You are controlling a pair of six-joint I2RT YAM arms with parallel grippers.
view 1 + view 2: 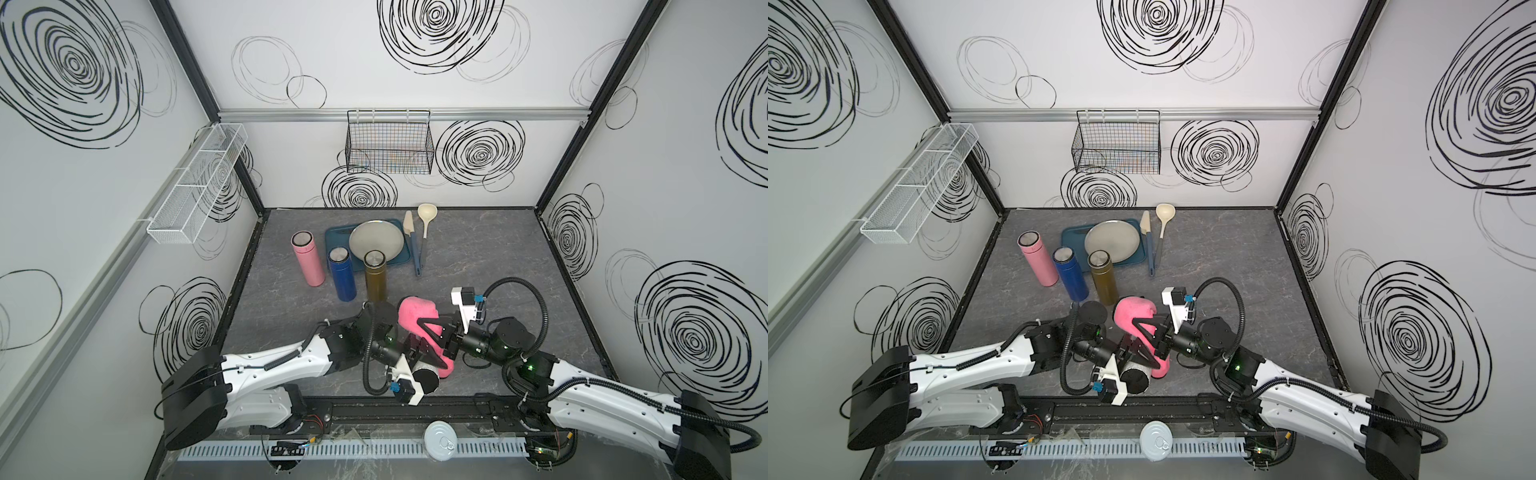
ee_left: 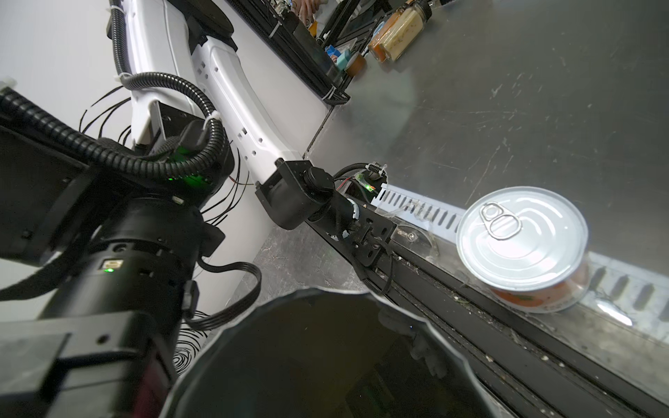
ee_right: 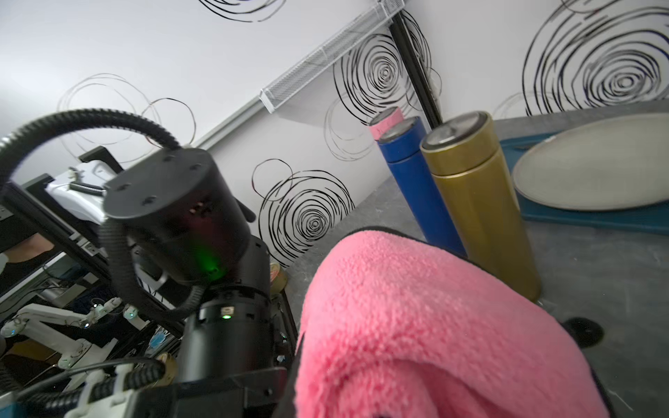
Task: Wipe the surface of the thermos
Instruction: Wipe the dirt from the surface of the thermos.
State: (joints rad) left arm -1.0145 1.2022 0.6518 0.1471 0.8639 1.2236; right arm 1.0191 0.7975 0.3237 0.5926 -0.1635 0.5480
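Observation:
The thermos [image 1: 428, 373] is held tilted in the air near the table's front edge, pale-bodied with a dark round end facing the camera head. That dark end [image 2: 325, 362] fills the lower part of the left wrist view. My left gripper [image 1: 423, 353] is shut on the thermos's body. A fluffy pink cloth [image 1: 415, 313] is draped over the thermos's far part and hangs down its right side. My right gripper [image 1: 429, 328] reaches in from the right and is shut on the cloth [image 3: 416, 325], which hides its fingertips in the right wrist view. In both top views the two grippers sit close together [image 1: 1136, 349].
Behind the arms stand a pink flask [image 1: 307, 262], a blue flask [image 1: 341, 276] and a gold flask [image 1: 376, 279]. A teal tray [image 1: 332, 239] holds a plate [image 1: 376, 241]; a spatula [image 1: 413, 245] and ladle [image 1: 425, 216] lie beside it. A tin can [image 1: 440, 440] sits on the front rail.

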